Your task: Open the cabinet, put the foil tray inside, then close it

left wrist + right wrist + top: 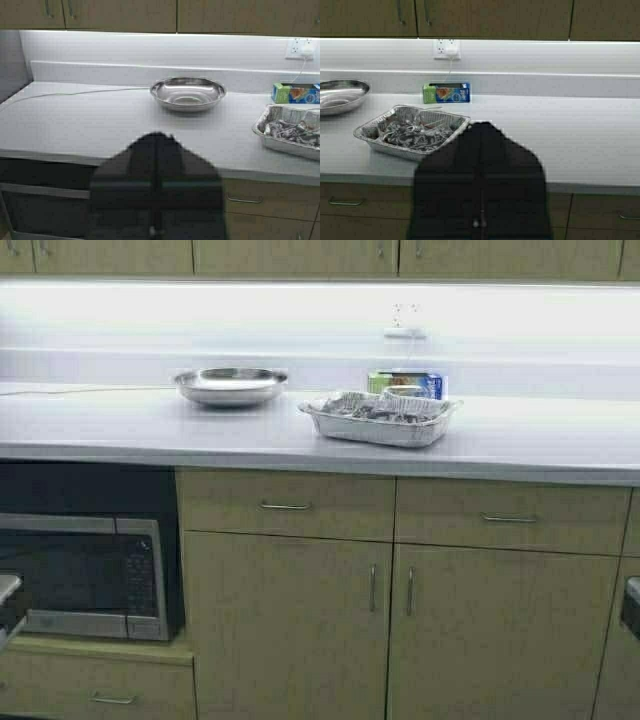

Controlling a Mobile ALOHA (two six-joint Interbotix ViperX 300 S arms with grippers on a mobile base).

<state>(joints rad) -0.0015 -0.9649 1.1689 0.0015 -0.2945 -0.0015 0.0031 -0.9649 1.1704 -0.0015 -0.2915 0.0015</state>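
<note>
Two arms are parked low, at the left and right edges of the high view; whether either end effector is open or closed cannot be told. The crinkled silver rectangular foil tray (382,418) sits on the pale grey counter (560,435), right of the round steel bowl (231,384) and just in front of a small green-and-blue box (405,383). The tan wood-laminate wall cabinet (295,257) above is closed. Expect the tray to be light, thin-walled and easily buckled, with crumpled foil inside. Take hold at the rolled rim on a short side, and support the opposite rim if possible. Avoid squeezing the ribbed walls.
</note>
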